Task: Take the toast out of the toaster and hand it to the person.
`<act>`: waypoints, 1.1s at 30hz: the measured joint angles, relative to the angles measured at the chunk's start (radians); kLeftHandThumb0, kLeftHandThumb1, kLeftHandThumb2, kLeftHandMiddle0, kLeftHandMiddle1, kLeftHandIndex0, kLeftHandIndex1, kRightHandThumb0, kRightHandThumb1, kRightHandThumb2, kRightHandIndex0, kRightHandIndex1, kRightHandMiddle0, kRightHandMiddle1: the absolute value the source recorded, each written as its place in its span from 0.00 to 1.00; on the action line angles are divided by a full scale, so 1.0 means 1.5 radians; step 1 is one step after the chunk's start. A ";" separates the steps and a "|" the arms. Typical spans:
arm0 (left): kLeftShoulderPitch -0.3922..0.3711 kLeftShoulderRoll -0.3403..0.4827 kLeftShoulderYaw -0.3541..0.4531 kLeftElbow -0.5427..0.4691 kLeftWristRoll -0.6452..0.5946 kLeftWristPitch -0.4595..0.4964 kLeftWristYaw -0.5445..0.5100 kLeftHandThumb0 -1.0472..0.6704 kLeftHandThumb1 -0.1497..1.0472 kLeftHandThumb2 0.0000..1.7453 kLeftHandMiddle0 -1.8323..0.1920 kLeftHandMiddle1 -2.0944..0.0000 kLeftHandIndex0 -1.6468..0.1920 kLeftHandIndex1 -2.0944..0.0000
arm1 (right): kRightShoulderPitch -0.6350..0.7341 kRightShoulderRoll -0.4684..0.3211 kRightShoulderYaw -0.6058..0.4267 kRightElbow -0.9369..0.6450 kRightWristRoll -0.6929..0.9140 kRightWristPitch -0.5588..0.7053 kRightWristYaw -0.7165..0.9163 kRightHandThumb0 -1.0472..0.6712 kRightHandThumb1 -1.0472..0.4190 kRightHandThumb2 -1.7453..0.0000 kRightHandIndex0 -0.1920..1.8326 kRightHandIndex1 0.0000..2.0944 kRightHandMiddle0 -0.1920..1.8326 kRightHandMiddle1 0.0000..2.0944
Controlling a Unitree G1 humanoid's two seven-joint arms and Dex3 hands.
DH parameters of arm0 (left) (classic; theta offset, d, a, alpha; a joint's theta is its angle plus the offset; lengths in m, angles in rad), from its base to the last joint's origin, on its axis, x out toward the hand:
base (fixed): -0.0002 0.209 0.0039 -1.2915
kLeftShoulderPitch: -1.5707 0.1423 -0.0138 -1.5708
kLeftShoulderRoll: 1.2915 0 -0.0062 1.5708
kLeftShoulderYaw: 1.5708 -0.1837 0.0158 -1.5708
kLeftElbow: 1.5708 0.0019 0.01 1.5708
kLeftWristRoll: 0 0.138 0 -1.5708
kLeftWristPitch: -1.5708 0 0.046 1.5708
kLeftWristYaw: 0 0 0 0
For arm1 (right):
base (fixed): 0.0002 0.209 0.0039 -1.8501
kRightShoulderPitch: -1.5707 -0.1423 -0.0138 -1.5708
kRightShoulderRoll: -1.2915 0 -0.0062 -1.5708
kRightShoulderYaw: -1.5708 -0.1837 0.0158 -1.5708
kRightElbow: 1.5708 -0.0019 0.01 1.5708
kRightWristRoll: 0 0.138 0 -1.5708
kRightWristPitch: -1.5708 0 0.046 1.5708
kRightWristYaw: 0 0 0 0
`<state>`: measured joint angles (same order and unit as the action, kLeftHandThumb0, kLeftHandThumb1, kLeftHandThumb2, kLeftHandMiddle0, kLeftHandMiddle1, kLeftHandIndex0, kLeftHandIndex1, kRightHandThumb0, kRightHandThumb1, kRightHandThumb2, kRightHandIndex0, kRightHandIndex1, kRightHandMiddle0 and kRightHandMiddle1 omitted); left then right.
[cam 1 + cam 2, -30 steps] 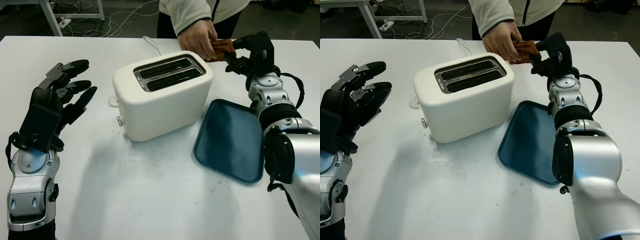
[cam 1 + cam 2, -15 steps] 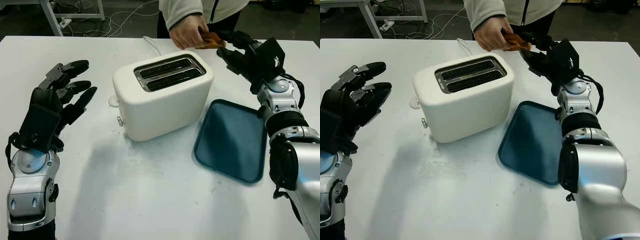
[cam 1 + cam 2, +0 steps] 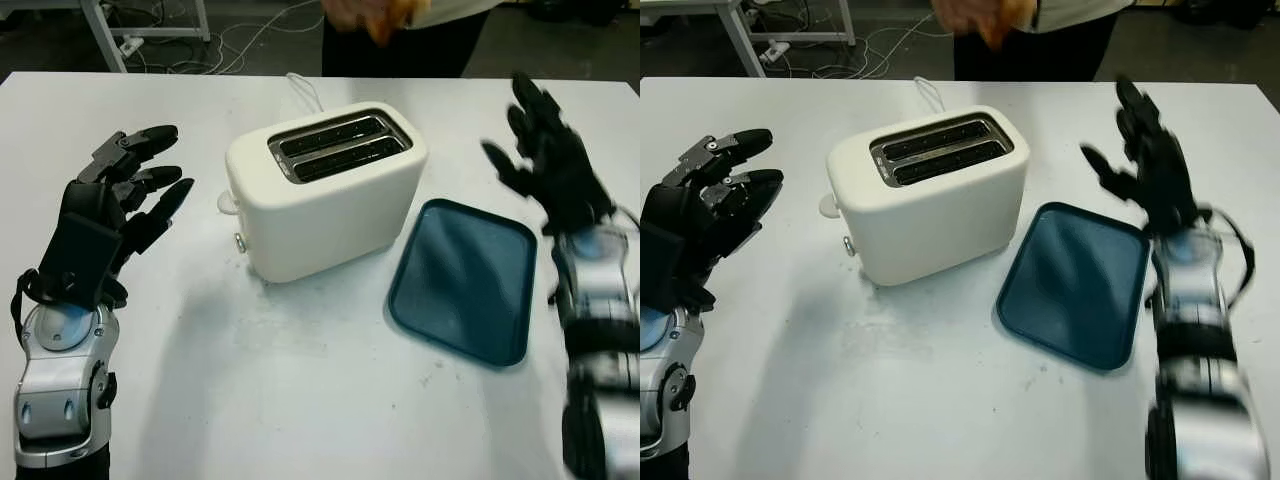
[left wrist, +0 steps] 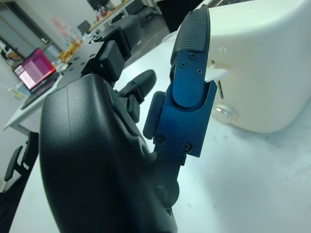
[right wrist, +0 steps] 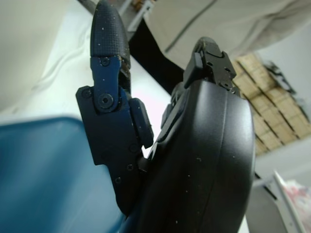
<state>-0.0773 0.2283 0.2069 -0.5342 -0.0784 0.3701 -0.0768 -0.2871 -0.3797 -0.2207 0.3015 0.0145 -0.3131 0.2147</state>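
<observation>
Both my hands up and holding nothing.

My left hand (image 3: 110, 215) hangs at the left, palm turned inward, fingers (image 3: 150, 133) reaching forward and open; its silver forearm rises from the bottom left corner; my right hand (image 3: 548, 160) is raised at the right, open, its fingers (image 3: 1132, 103) pointing up and away from me; the wrist and silver arm run down the right edge below it.

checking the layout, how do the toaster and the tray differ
The toaster is cream-white and boxy, standing tall with two slots on top; the tray is dark blue, flat and low, with nothing on it. The toaster sits mid-table, the tray beside it toward the right robot hand. Both rest on the white table.
</observation>
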 measured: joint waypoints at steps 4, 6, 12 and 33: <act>0.053 -0.035 -0.009 -0.022 0.002 -0.008 0.016 0.20 0.89 0.11 0.78 0.58 0.69 0.76 | 0.201 0.092 0.029 -0.210 0.039 0.007 -0.014 0.28 0.09 0.88 0.21 0.03 0.22 0.03; 0.099 -0.065 -0.027 -0.041 0.005 -0.022 0.035 0.22 0.89 0.12 0.79 0.58 0.70 0.76 | 0.301 0.150 0.072 -0.307 0.043 0.007 -0.031 0.27 0.09 0.87 0.21 0.03 0.22 0.02; 0.229 -0.142 -0.099 -0.027 0.006 -0.189 0.044 0.22 0.89 0.11 0.82 0.59 0.73 0.77 | 0.461 0.232 0.165 -0.492 0.050 0.049 -0.059 0.28 0.09 0.85 0.20 0.01 0.21 0.00; 0.243 -0.180 -0.149 0.222 -0.099 -0.524 -0.086 0.22 0.89 0.19 0.91 0.64 0.90 0.68 | 0.436 0.246 0.179 -0.460 0.007 0.089 -0.112 0.23 0.09 0.74 0.17 0.00 0.18 0.00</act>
<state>0.2871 -0.0423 -0.0163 -0.2013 -0.2273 -0.4156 -0.2064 0.3674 -0.0111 0.0472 -0.3892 0.0247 -0.1792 0.0469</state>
